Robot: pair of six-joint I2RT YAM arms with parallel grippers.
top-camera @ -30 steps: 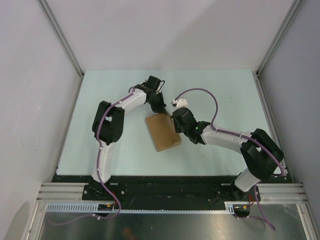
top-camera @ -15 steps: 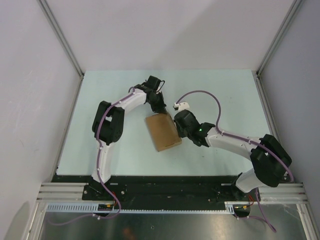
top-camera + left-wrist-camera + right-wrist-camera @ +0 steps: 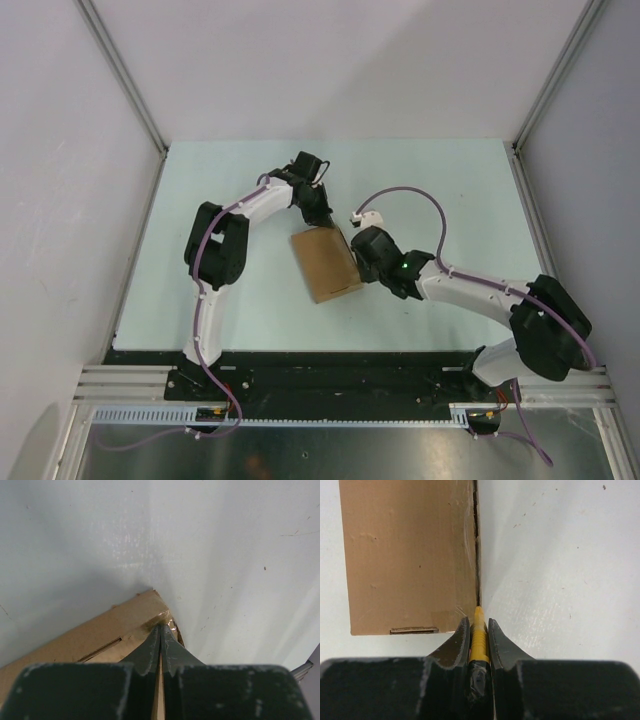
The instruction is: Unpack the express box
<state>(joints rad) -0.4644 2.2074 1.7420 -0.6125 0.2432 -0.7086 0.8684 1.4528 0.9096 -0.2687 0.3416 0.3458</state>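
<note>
The express box [image 3: 325,265] is a flat brown cardboard box lying shut mid-table, slightly askew. My left gripper [image 3: 323,220] sits at its far corner. In the left wrist view my left gripper [image 3: 161,626] is shut, pinching a thin cardboard edge at the taped corner of the box [image 3: 95,632]. My right gripper [image 3: 356,262] is at the box's right side. In the right wrist view my right gripper [image 3: 478,622] is shut on a yellow-black utility knife [image 3: 479,637]. The knife's tip touches the dark seam along the right edge of the box [image 3: 410,555].
The pale table [image 3: 450,190] is fenced by grey walls and aluminium posts on the left, right and far sides. A purple cable [image 3: 420,200] loops above my right forearm. The arm bases stand on the black rail at the near edge.
My right wrist has slid slightly toward the near side along the box's right edge, and its elbow has swung right and lower. The left arm and the box have hardly moved.
</note>
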